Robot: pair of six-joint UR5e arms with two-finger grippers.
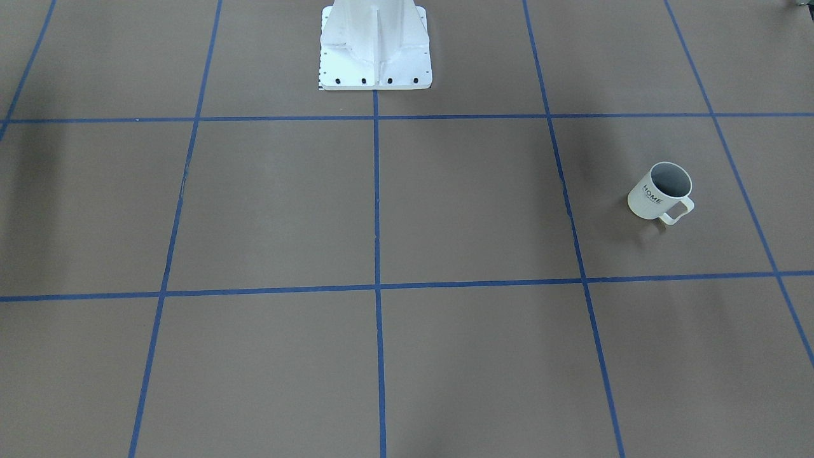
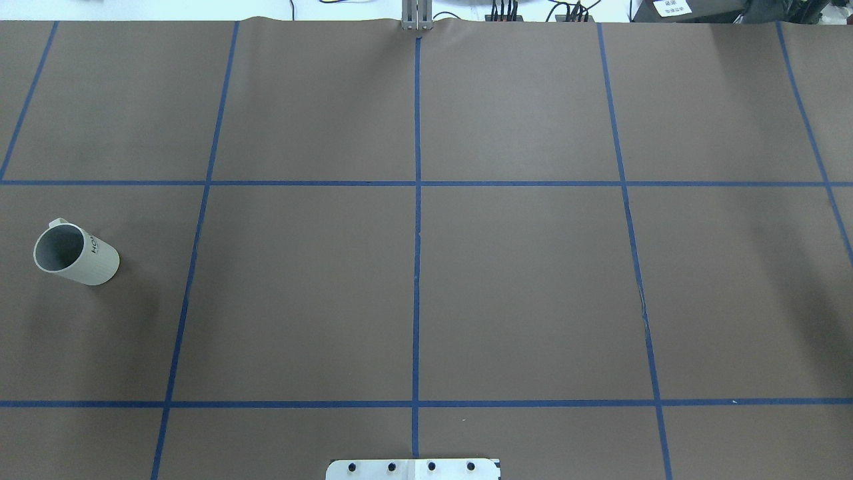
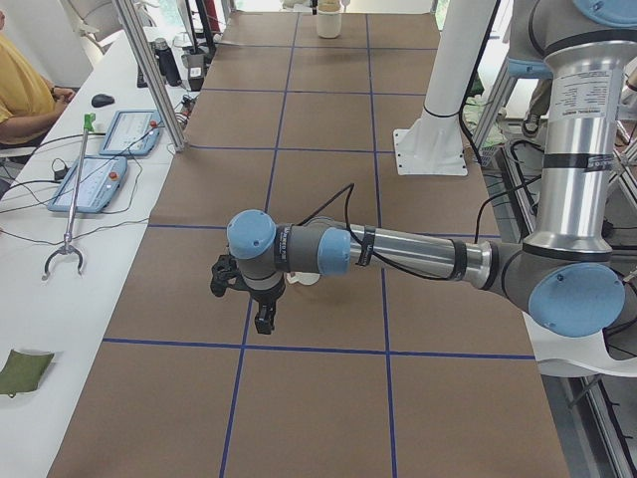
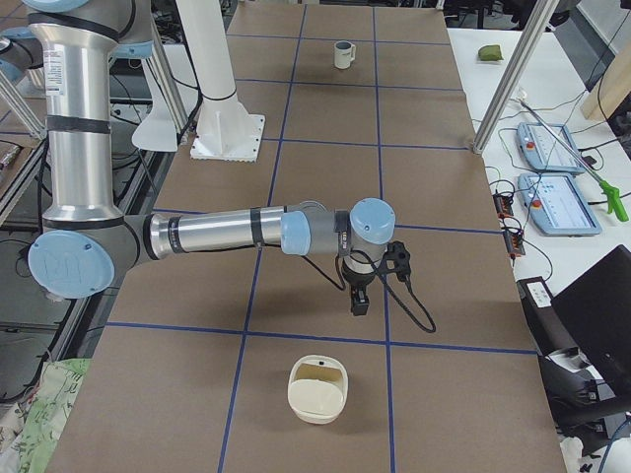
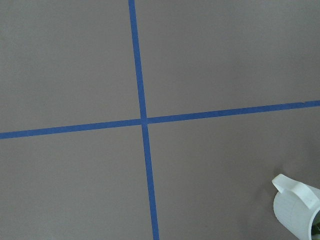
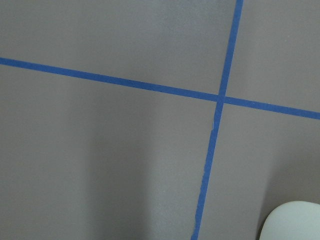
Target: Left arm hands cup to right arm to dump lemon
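Cream container (image 4: pixel 317 389) neighbours right end effector (image 4: pixel 360 305); its spread, like left end effector's (image 3: pixel 264 323), is wide.

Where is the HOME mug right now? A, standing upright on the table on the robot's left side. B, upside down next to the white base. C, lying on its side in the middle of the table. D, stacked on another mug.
A: the cup stands mouth-up on the brown table at the left edge of the overhead view, alone in its grid square.
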